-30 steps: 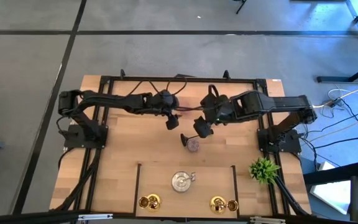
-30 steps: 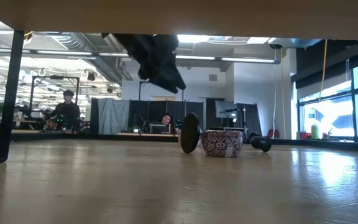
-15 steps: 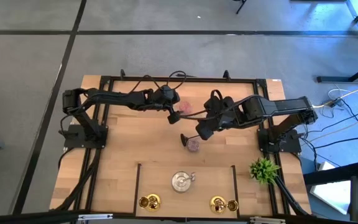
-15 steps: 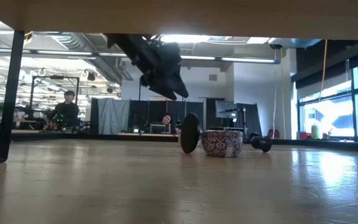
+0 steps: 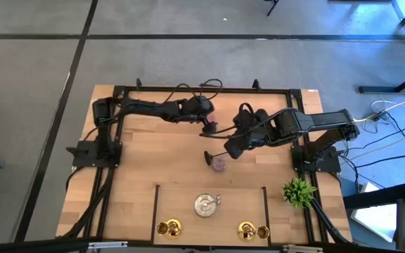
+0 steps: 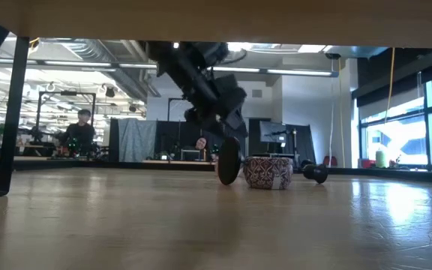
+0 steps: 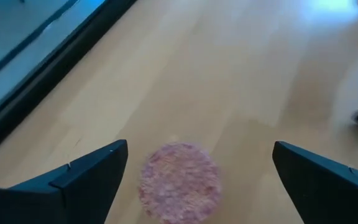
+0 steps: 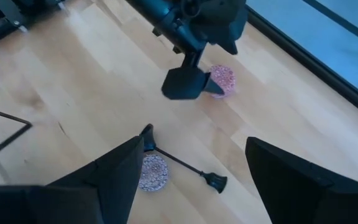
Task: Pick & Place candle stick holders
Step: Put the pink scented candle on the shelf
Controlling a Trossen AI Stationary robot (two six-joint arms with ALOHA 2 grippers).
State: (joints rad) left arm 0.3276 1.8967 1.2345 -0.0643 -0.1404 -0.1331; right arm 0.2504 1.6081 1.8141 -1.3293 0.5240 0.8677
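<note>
My left gripper (image 5: 207,128) is open above a pink glittery round holder (image 7: 179,180) that stands on its base at the table's far middle. Its fingers stand either side of the holder without touching it, as the right wrist view (image 8: 222,81) also shows. My right gripper (image 5: 230,147) is open and empty above the table's middle. Under it a black holder with a thin stem (image 8: 182,160) lies on its side, next to a second pink holder (image 5: 219,164). A silver round holder (image 5: 204,204) and small gold holders (image 5: 169,228) (image 5: 247,229) stand near the front edge.
A green spiky plant (image 5: 298,191) stands at the near right. Thin black lines mark off a box (image 5: 157,204) around the silver and gold holders at the near edge. Black frame rails (image 5: 202,89) run along the far edge. People show in the room beyond the table (image 6: 79,131).
My left gripper has gone toward the table's right edge and come down over the far pink holder, staying open. The holders have not moved.
</note>
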